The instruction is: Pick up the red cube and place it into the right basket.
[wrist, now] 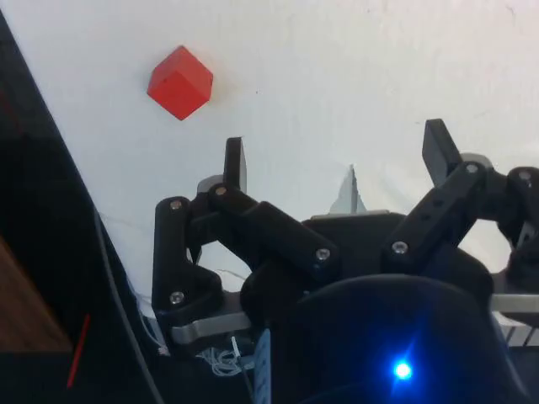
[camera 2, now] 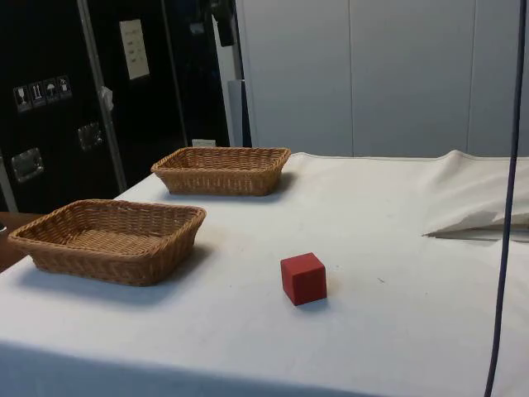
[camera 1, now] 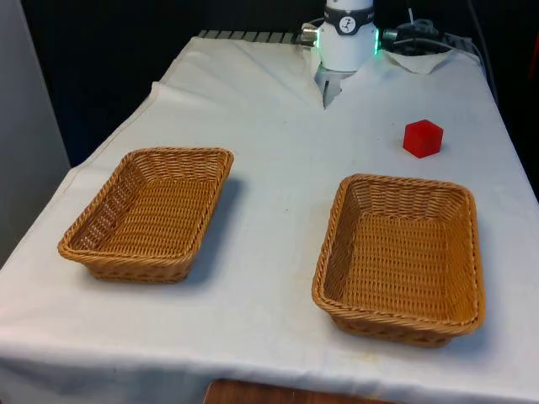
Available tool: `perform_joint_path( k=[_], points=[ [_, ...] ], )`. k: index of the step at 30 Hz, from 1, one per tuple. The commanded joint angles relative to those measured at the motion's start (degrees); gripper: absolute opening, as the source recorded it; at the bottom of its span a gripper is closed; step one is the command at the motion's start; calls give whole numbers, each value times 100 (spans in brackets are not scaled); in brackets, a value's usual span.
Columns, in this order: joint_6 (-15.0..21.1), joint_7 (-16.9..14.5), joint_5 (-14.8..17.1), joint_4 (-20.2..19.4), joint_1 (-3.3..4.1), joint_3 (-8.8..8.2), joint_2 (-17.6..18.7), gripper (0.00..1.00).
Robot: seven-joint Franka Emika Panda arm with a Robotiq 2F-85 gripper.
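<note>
Wicker is counted twice on the white cloth (camera 1: 278, 185): 2 shallow rectangular baskets are set on the near half of the table, well apart from each other, and both are seen to hold nothing. The basket on the front view's right (camera 1: 400, 257) is matched in the side view by the nearer basket (camera 2: 107, 238); the basket on the front view's left (camera 1: 152, 210) is matched there by the farther one (camera 2: 221, 169).

Beyond the right-hand basket, 1 red cube (camera 1: 423, 138) is seen resting on the bare cloth, near that basket's far rim but not touching it. In the side view the cube (camera 2: 303, 278) is found just beside the nearer basket, apart from it, with 1 corner turned toward the camera.

At the far end of the table, 1 arm base (camera 1: 349, 34) is seen standing on the cloth.

In the wrist view, 1 gripper (wrist: 337, 156) is shown held above the cloth with its 2 black fingers (wrist: 234, 164) spread wide and nothing between them. The cube (wrist: 179, 82) is seen lying off to 1 side of the fingers, outside the gap and apart from both.
</note>
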Motion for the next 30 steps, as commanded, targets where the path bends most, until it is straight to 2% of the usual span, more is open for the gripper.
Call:
perform_joint_path(
  k=[1, 2, 9, 10, 11, 15, 18, 19, 20, 26, 28, 29, 30],
  points=[
    [0, 29, -6, 0, 0, 17, 0, 100],
    [23, 132, -80, -23, 29, 46, -23, 100],
    [34, 355, -183, -52, 29, 252, -52, 100],
    [0, 292, -120, -11, 0, 252, -11, 100],
    [34, 384, -201, -52, 29, 275, -57, 100],
    [34, 504, -252, -57, 34, 390, -63, 100],
    [34, 619, -298, -57, 29, 504, -69, 100],
    [0, 533, -229, -17, 0, 487, -23, 100],
    [34, 647, -309, -57, 29, 533, -69, 100],
    [57, 865, -395, -109, 34, 745, -115, 100],
    [0, 819, -338, -52, 0, 762, -63, 100],
    [86, 963, -418, -149, 34, 837, -155, 100],
    [86, 963, -418, -149, 34, 837, -155, 100]
  ],
)
